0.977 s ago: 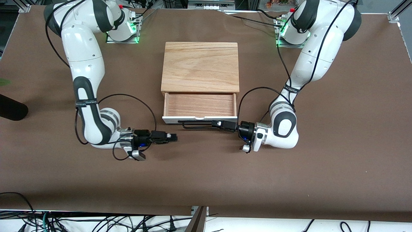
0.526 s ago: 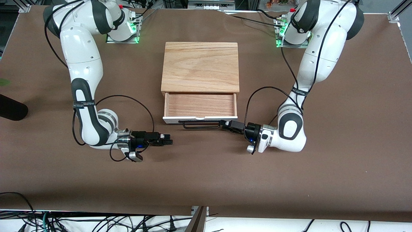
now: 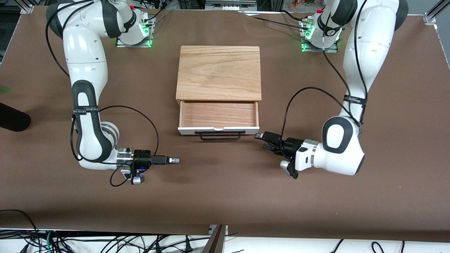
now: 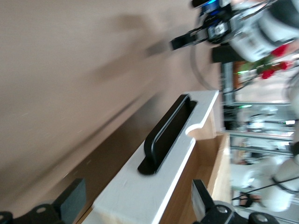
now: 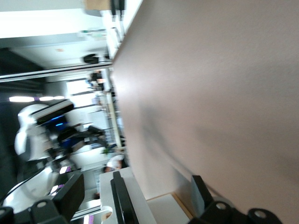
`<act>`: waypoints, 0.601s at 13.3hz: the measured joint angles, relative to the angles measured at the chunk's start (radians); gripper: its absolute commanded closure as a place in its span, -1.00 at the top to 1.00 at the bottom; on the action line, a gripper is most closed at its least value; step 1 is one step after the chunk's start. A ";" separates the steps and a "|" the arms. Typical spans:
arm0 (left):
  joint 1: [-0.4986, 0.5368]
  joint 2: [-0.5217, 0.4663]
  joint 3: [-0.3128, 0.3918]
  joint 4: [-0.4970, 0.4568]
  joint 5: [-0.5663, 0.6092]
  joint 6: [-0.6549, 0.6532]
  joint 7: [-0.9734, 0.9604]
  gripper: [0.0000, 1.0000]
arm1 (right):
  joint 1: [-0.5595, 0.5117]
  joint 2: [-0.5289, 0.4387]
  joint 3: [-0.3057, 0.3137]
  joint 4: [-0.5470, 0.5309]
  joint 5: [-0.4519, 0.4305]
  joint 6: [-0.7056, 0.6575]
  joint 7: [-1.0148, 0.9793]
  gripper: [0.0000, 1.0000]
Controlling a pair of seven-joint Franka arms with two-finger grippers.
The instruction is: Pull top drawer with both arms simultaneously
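Observation:
The top drawer point(image 3: 218, 130) stands pulled out of the cabinet, its light wood interior point(image 3: 218, 114) showing behind the white front panel and black bar handle point(image 3: 220, 135). My left gripper point(image 3: 263, 139) is open and empty just off the handle's end toward the left arm's end of the table. In the left wrist view the handle point(image 4: 166, 135) and white front point(image 4: 117, 205) lie between my open left fingers point(image 4: 70, 201). My right gripper point(image 3: 174, 160) is open and empty, high over the table and well off the drawer's corner toward the right arm's end. The handle point(image 5: 122, 200) shows in the right wrist view.
The cabinet's wooden top slab point(image 3: 218, 72) sits mid-table between the two arm bases. Brown table cover point(image 3: 225, 196) spreads all around. A black object point(image 3: 14, 121) lies at the table edge at the right arm's end. Black cables loop beside both wrists.
Both grippers have drawn away from the drawer handle, the left toward its own end of the table, the right toward its end and lower in the front view. The drawer has stayed open.

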State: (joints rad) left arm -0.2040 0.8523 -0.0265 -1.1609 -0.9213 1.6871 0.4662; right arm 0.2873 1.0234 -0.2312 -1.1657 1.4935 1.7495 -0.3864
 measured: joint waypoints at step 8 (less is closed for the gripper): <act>0.027 -0.332 -0.006 0.000 0.729 -0.140 -0.220 1.00 | 0.022 -0.218 -0.103 0.090 -0.664 -0.076 0.215 1.00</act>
State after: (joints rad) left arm -0.1771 0.5202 -0.0326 -1.1607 -0.1925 1.5469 0.2465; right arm 0.3091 0.8050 -0.3345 -1.0757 0.8290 1.6734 -0.1713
